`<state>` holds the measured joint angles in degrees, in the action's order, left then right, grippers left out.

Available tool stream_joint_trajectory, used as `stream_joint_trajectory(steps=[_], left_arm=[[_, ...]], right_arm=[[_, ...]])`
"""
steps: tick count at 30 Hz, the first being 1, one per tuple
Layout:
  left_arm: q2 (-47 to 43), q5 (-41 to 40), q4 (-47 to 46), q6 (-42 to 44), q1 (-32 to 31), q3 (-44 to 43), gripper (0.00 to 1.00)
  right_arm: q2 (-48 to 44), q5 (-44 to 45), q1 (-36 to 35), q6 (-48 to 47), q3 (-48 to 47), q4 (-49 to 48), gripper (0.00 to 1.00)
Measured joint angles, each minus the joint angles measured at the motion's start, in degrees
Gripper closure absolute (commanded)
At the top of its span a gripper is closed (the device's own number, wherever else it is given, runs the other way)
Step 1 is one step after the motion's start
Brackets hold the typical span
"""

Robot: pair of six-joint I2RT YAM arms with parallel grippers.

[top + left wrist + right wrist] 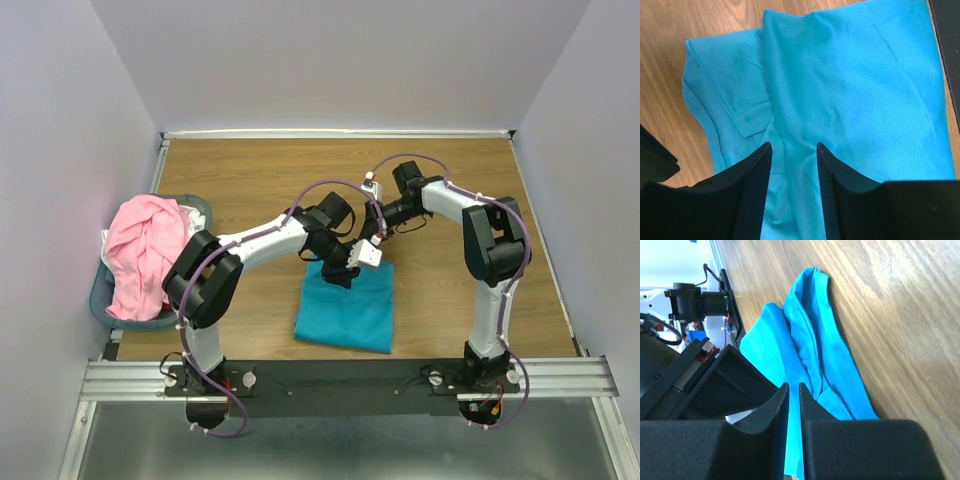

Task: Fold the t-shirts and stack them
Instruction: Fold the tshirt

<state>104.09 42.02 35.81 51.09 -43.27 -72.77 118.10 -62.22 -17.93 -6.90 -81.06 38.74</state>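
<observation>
Two shirts show. At far left, the crumpled light pink cotton t-shirt (140, 250) is heaped in the blue-grey plastic basket (99, 296). The folded teal cotton t-shirt (350, 315) lies mid-way across the wooden table (250, 180). The left gripper (792, 147) is at its far edge, jaws apart astride the cloth. Just beside it, the right gripper (792, 386) has its jaws nearly together, pinching teal fabric.

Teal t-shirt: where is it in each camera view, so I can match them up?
Top external: the teal t-shirt lies just below centre on the wooden table.
Left wrist: the teal t-shirt fills most of the frame, out to the right edge.
Right wrist: the teal t-shirt runs from top centre down to bottom middle.
Shared landmark: bare wooden table beside it.
</observation>
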Motion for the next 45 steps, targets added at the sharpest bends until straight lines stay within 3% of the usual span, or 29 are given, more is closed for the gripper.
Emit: stream_joint_trajectory(steps=[14,17,24,26,45], left_arm=[[5.86,-1.01,0.09,0.09,0.00,-0.46,0.55],[6.95,-1.03,0.07,0.20,0.00,-0.46,0.63],[7.10,-1.01,0.66,0.83,0.00,-0.59,0.95],[7.04,-1.01,1.05,1.03,0.00,-0.74,1.00],[2.01,-3.04,4.52,-0.09,-0.74,-4.00,1.00]], right_arm=[[1.53,0.00,-0.02,-0.02,-0.22,-0.04,0.80],[1.66,0.00,-0.20,-0.02,-0.22,-0.04,0.81],[2.69,-0.02,-2.27,-0.04,-0.20,-0.04,0.84],[3.17,-0.07,-3.02,-0.11,-0.15,-0.04,0.85],[9.11,-1.46,-4.50,-4.11,4.07,0.33,0.87]])
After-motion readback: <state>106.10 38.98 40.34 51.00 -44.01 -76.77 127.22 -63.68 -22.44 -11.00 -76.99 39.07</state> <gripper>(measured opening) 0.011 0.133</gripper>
